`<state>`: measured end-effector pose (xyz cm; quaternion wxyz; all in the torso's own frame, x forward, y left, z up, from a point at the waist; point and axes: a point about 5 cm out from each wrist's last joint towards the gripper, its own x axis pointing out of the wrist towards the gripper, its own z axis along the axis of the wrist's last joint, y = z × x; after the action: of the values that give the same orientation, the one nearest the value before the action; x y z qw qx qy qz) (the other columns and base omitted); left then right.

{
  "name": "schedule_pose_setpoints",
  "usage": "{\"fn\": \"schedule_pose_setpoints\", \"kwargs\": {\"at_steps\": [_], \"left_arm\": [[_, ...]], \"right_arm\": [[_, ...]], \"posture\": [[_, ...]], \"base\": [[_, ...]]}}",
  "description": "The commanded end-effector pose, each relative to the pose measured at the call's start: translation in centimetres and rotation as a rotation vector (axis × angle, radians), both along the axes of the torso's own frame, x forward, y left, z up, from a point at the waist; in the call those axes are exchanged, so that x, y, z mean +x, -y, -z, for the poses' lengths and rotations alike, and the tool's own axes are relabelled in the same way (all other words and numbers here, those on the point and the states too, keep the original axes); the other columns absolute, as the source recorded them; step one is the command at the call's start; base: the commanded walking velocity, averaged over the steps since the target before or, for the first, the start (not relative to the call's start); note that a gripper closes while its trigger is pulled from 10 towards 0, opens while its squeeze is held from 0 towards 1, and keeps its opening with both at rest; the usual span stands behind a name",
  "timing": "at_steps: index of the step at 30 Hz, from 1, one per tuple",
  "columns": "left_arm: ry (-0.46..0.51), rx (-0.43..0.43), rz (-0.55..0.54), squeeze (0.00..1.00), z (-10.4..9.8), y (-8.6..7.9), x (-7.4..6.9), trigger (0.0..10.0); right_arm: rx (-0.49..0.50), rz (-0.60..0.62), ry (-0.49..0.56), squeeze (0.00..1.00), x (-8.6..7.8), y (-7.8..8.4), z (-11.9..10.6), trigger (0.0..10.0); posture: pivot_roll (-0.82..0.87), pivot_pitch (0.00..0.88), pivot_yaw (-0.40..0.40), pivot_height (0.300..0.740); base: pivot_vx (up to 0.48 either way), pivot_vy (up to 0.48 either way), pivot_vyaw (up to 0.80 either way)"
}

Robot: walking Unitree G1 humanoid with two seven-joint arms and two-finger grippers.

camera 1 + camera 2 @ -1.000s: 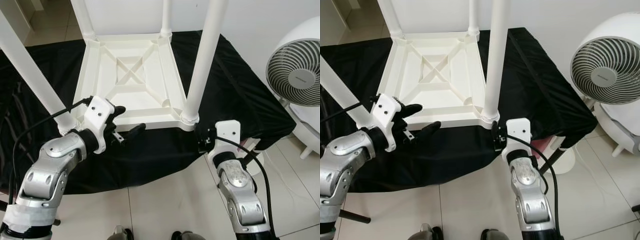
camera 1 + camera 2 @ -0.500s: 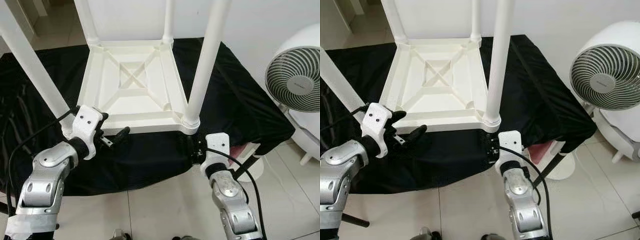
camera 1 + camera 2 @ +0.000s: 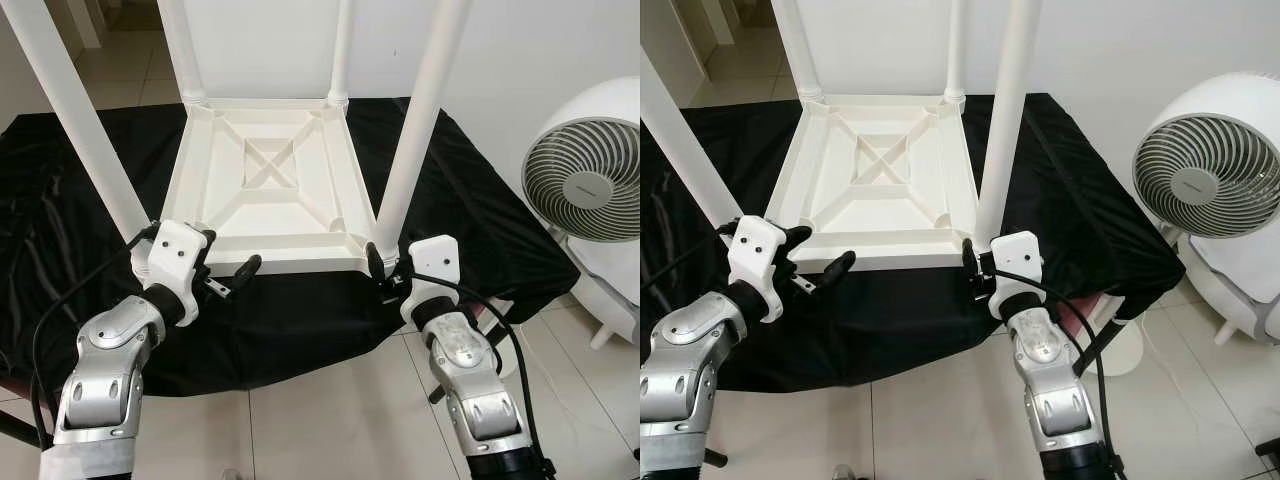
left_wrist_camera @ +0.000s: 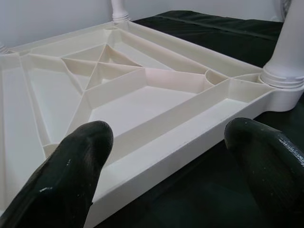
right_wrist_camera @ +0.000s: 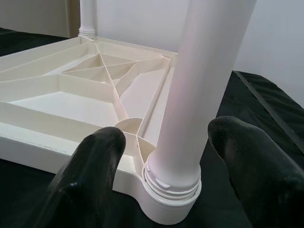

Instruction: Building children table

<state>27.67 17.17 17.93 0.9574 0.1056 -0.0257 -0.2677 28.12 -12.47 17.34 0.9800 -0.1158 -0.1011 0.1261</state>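
Children table [image 3: 265, 190], white plastic, lies upside down on a black cloth [image 3: 470, 215] covering a low surface, ribbed underside up with an X brace in the middle, four white legs standing up from the corners. Near-right leg [image 3: 415, 120] sits in its corner socket at about 5 o'clock of the tabletop; near-left leg [image 3: 85, 125] rises from the 7 o'clock corner. Right gripper [image 5: 164, 166] is at the base of the near-right leg, fingers [image 5: 92, 166] spread on either side of the leg just above the threaded collar; contact with the leg cannot be told. Left gripper [image 3: 222, 275] is at the near edge of the tabletop by the 7 o'clock corner, fingers [image 4: 76, 164] apart, one over the rim area and one lower over the cloth, nothing pinched. White round fan [image 3: 588, 165] stands on the tiled floor [image 3: 330, 420] at 3 o'clock of the table, off the cloth. Both silver arms reach in from the 6 o'clock side, black cables running along them.
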Motion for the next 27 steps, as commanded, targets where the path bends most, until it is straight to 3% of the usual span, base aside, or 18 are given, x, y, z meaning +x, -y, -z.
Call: {"fn": "schedule_pose_setpoints", "kwargs": {"at_steps": [1,5,12,15,16,18,22,24,27], "left_arm": [[0.078,-0.045,-0.468,0.00,-0.1,-2.1,0.5,10.0],[0.101,0.071,-0.538,0.00,0.4,-2.9,0.9,10.0],[0.114,0.196,-0.470,0.00,0.0,-3.0,1.6,10.0],[0.102,0.204,-0.468,0.00,-0.1,-3.4,1.9,10.0],[0.087,0.265,-0.479,0.00,0.0,-4.1,2.4,10.0],[0.081,0.289,-0.482,0.00,0.0,-4.4,2.6,10.0],[0.078,0.300,-0.381,0.00,-0.3,-3.7,3.1,10.0],[0.078,0.300,-0.381,0.00,-0.3,-3.7,3.1,10.0],[0.055,0.350,-0.302,0.00,-0.7,-1.7,5.3,10.0]], "right_arm": [[-0.003,-0.018,-0.019,0.00,-0.2,0.1,0.5,10.0],[-0.006,-0.077,-0.043,0.00,-0.5,-1.1,1.1,10.0],[-0.010,-0.125,-0.036,0.00,-0.5,-2.1,1.0,10.0],[-0.002,-0.146,-0.036,0.00,-0.5,-2.3,1.0,10.0],[-0.012,-0.138,-0.046,0.00,-0.3,-2.2,1.4,10.0],[-0.009,-0.133,-0.050,0.00,-0.2,-2.2,1.5,10.0],[-0.019,-0.156,-0.054,0.00,-0.2,-2.5,1.7,10.0],[-0.019,-0.156,-0.054,0.00,-0.2,-2.5,1.7,10.0],[-0.038,-0.137,-0.110,0.00,-0.8,-1.7,3.3,10.0]], "posture": [[-0.06,0.033,0.000,0.740],[-0.05,0.034,-0.004,0.740],[-0.04,0.034,-0.023,0.740],[-0.03,0.024,-0.018,0.740],[-0.02,0.031,-0.024,0.740],[-0.02,0.031,-0.024,0.740],[-0.02,0.014,-0.017,0.740],[-0.02,0.014,-0.017,0.740],[-0.01,0.041,-0.038,0.740]], "base": [[0.000,0.000,0.00],[0.000,0.000,0.00],[0.000,0.000,0.00],[0.000,0.000,0.00],[0.000,0.000,0.00],[0.000,0.000,0.00],[0.000,0.000,0.00],[0.000,0.000,0.00],[0.000,0.000,0.00]]}}
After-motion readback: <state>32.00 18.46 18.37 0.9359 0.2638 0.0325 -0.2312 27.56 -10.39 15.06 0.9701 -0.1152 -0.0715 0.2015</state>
